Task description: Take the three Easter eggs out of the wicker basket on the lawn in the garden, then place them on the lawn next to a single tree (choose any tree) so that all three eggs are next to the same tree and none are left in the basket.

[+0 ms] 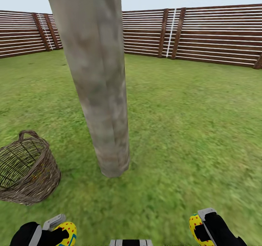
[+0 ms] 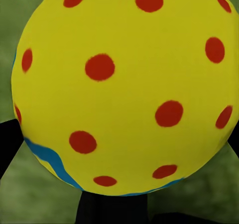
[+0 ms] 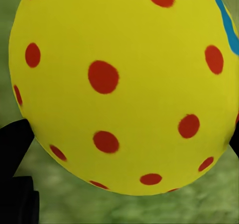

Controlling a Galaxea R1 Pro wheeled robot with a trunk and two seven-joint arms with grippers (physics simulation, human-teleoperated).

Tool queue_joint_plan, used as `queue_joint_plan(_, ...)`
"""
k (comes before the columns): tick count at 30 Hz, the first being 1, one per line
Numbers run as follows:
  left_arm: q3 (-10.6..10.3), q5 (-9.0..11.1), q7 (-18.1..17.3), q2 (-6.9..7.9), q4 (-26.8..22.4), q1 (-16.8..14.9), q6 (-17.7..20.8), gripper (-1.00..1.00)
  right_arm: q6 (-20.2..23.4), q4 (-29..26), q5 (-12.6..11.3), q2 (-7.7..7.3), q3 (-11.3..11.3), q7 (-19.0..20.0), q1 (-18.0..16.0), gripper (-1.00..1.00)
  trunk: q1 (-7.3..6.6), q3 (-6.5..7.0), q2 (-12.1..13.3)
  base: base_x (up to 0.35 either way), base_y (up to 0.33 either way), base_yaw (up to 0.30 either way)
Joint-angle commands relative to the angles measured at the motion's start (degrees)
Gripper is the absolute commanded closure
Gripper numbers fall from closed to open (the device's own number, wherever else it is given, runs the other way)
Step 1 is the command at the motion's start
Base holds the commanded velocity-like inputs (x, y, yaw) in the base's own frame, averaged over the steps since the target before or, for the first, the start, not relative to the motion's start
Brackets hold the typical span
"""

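Note:
A thick pale grey-brown tree (image 1: 100, 93) trunk rises from the lawn (image 1: 189, 129) straight ahead. The brown wicker basket (image 1: 25, 173) sits on the grass to its left, standing upright; yellow and red specks of an egg show through its woven side. My left gripper (image 1: 60, 233), low at the view's bottom left, is shut on a yellow red-dotted Easter egg (image 1: 67, 233) (image 2: 124, 84). At the bottom right my right gripper (image 1: 202, 229) is shut on another Easter egg (image 1: 196, 227) (image 3: 124, 84). Both eggs hang above grass.
A brown slatted wooden fence (image 1: 203, 34) runs along the far edge of the lawn. Open grass spreads to the right of the trunk and between the trunk and my grippers.

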Motion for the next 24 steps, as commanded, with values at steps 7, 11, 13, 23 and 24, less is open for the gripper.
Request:
queue_joint_plan(7, 0.11, -0.12, -0.26, -0.04, -0.04, -0.03, 0.26, 1.00, -0.05, -0.27, 0.57, -0.33, 0.06, 4.91, -0.02, 1.00, -0.01, -0.05, -0.02, 0.000, 0.000, 0.000)
queue_joint_plan(11, 0.11, -0.12, -0.23, -0.10, -0.03, -0.03, 0.26, 1.00, 0.00, -0.20, 0.69, -0.37, 0.11, 5.41, -0.02, 1.00, -0.01, -0.05, -0.02, 0.000, 0.000, 0.000)
queue_joint_plan(13, 0.11, -0.12, -0.27, -0.10, -0.04, -0.03, 0.26, 1.00, 0.03, -0.18, 0.99, -0.22, 0.04, 5.15, -0.02, 1.00, -0.01, -0.05, -0.02, 0.000, 0.000, 0.000)
queue_joint_plan(23, 0.04, -0.21, -0.24, -0.10, 0.12, -0.03, 0.26, 1.00, 0.18, -0.02, 1.38, -0.11, 0.02, 4.79, -0.02, 1.00, 0.19, -1.82, -0.13, 0.000, 0.000, 0.000)
queue_joint_plan(24, 0.05, -0.21, -0.23, -0.10, 0.13, -0.03, 0.26, 1.00, 0.18, -0.02, 1.35, -0.11, -0.01, 4.79, -0.02, 1.00, 0.22, -2.04, -0.14, 0.000, 0.000, 0.000)
